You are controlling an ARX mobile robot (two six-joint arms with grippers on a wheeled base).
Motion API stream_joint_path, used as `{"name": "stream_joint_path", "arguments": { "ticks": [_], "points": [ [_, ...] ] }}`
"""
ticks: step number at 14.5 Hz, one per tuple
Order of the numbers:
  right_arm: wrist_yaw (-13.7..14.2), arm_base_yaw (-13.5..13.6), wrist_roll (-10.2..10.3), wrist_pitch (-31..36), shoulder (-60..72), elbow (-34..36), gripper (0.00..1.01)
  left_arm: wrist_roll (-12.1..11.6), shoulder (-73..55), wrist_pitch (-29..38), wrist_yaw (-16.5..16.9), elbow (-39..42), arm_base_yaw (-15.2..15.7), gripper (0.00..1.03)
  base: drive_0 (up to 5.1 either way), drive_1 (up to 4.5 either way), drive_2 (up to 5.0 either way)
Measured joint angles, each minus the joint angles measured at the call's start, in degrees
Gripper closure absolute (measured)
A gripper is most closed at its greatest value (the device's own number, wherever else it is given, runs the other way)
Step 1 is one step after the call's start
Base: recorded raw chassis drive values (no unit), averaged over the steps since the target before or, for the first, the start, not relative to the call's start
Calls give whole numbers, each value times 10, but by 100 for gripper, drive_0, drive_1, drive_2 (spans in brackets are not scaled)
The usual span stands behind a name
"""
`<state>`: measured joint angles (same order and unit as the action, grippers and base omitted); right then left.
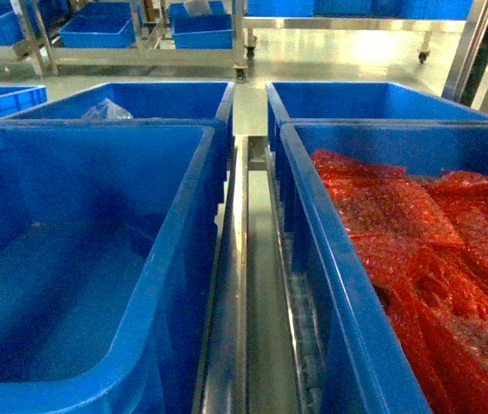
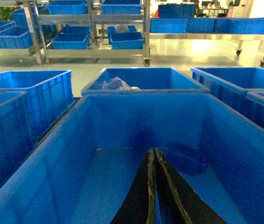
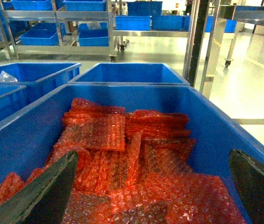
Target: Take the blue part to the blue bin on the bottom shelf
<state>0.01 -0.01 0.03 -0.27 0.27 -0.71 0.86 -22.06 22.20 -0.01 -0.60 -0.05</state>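
Pale glossy floor stretches back to steel racks (image 1: pixel 140 52) loaded with blue crates, while four large blue bins fill the foreground either side of a metal rail (image 1: pixel 235 285). Over the near left bin (image 2: pixel 122 121), which looks nearly bare inside, the left pincer (image 2: pixel 153 186) hangs with its dark fingers pressed together on nothing. Over the near right bin (image 3: pixel 206 116), heaped with red bubble-wrap bags (image 3: pixel 122 163), the right pincer (image 3: pixel 155 186) is spread wide. A dark blue part is discernible in the near left bin.
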Motion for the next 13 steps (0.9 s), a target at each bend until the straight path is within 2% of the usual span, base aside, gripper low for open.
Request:
{"name": "stream_joint_path", "arguments": {
  "ticks": [2,3,10,12,13],
  "points": [
    [0,0,0,0,0,0,3,0,34,-35,0,0,0,101,0,0,0],
    [0,0,0,0,0,0,3,0,76,-77,0,0,0,101,0,0,0],
    [0,0,0,0,0,0,3,0,121,-122,0,0,0,101,0,0,0],
    [0,0,0,0,0,0,3,0,214,-228,-1,0,0,101,0,0,0],
    [0,0,0,1,0,0,3,0,216,-221,-2,-3,0,101,0,0,0]
  ]
}}
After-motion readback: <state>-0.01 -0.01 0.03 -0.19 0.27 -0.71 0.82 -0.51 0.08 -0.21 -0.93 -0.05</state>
